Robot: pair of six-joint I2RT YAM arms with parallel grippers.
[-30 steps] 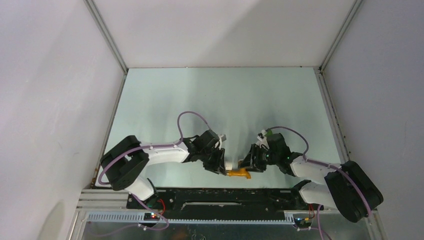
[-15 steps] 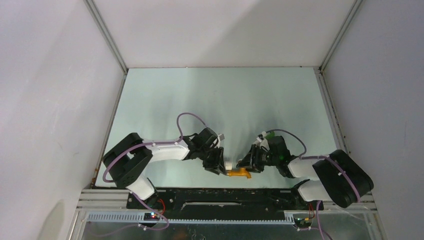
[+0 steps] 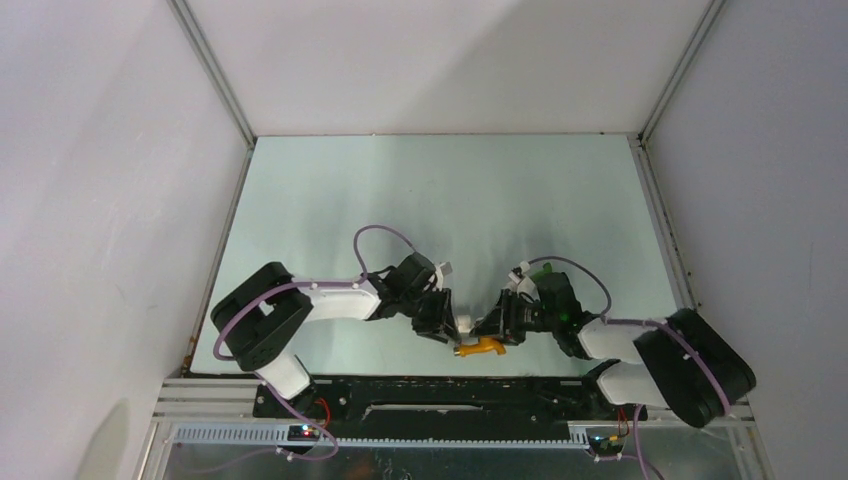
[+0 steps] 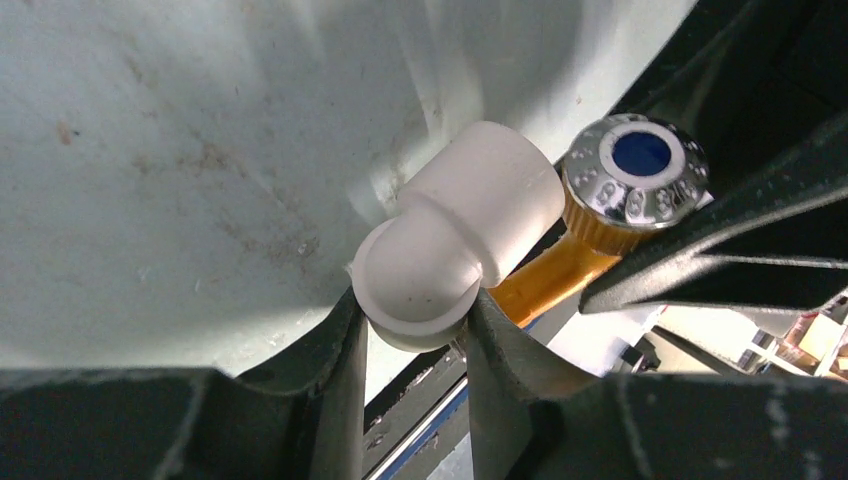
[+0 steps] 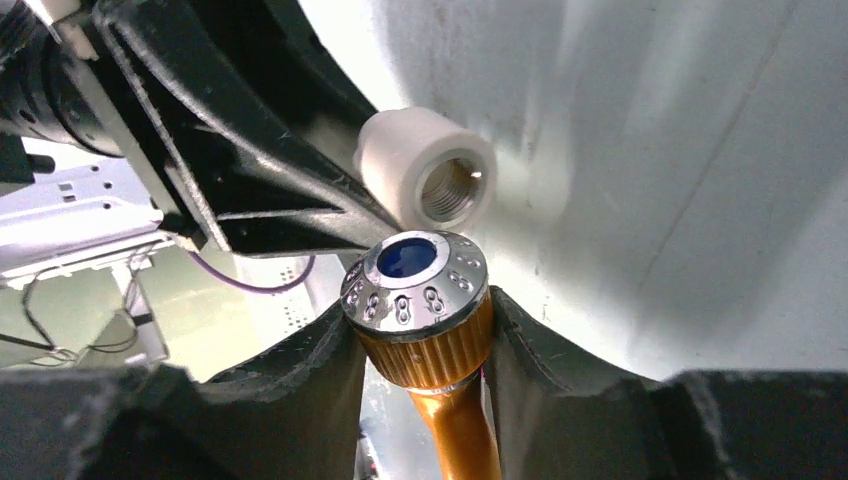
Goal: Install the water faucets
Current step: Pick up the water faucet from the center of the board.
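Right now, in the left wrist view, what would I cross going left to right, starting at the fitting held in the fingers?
white elbow fitting → orange faucet, its chrome cap with a blue dot → right gripper's finger, black, reaching the right edge.

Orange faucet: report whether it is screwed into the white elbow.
Out. The right gripper holds the orange faucet beside the white elbow, whose threaded opening shows empty in the left gripper.

Bright even light w/ glare on orange faucet (image 5: pixel 414 285).
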